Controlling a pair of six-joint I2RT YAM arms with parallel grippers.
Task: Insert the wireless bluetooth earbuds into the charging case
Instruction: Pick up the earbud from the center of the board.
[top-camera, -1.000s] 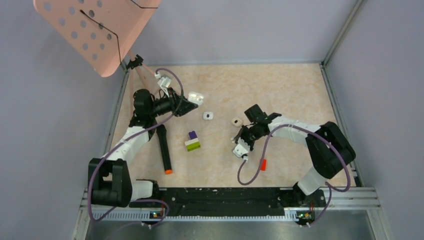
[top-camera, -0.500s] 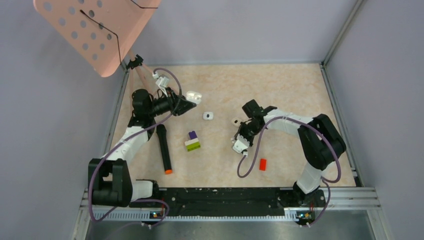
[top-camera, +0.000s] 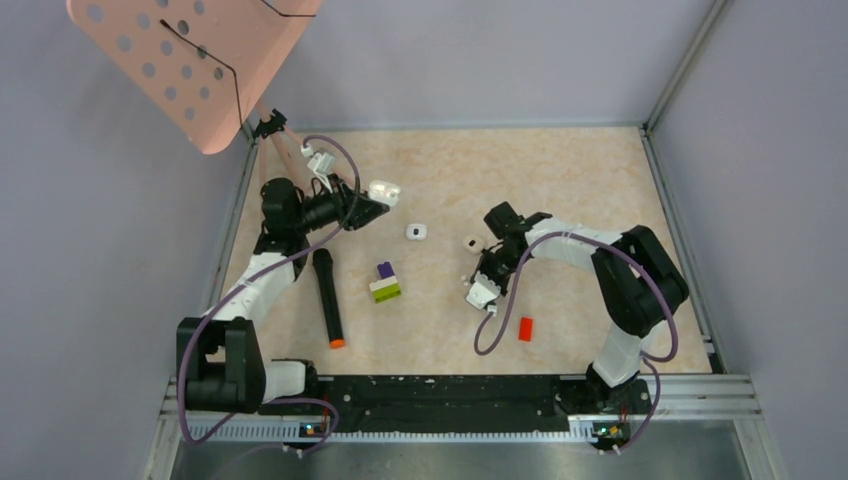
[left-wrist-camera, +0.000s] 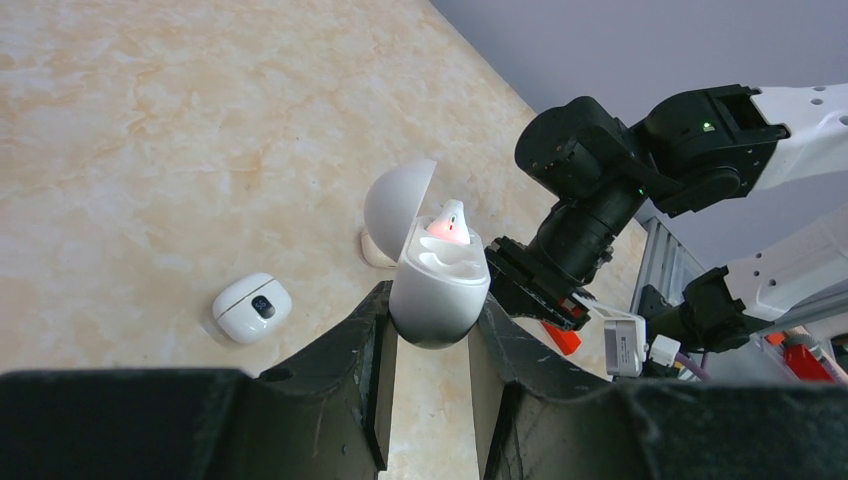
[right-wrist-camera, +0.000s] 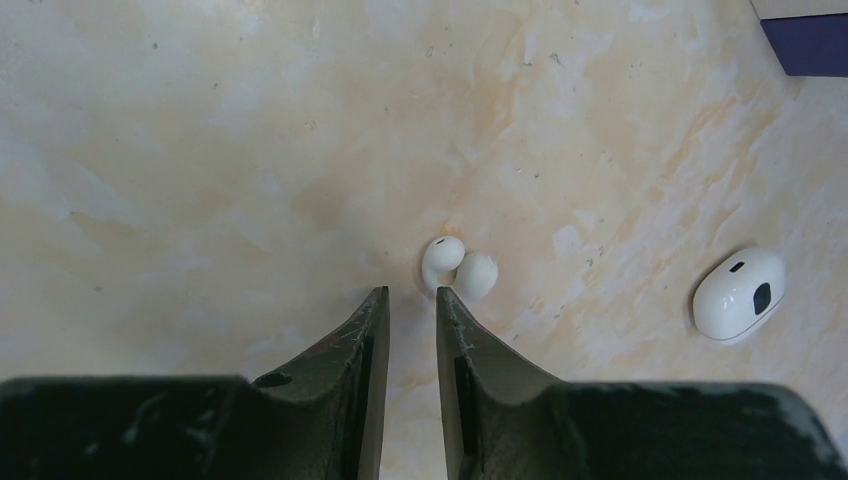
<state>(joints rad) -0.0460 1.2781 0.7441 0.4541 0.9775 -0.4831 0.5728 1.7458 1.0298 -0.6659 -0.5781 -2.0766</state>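
While the left gripper clamps the open charging case with a seated earbud inside, the right gripper hangs low, jaws narrowly apart and empty; the loose earbud lies on the table just past one fingertip, long axis crosswise, nearer this arm, a closed case nearby

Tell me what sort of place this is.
Probably a lab robot cell: grey walls box in the tabletop, two arms sit on a metal rail, microphone and toy bricks as props.
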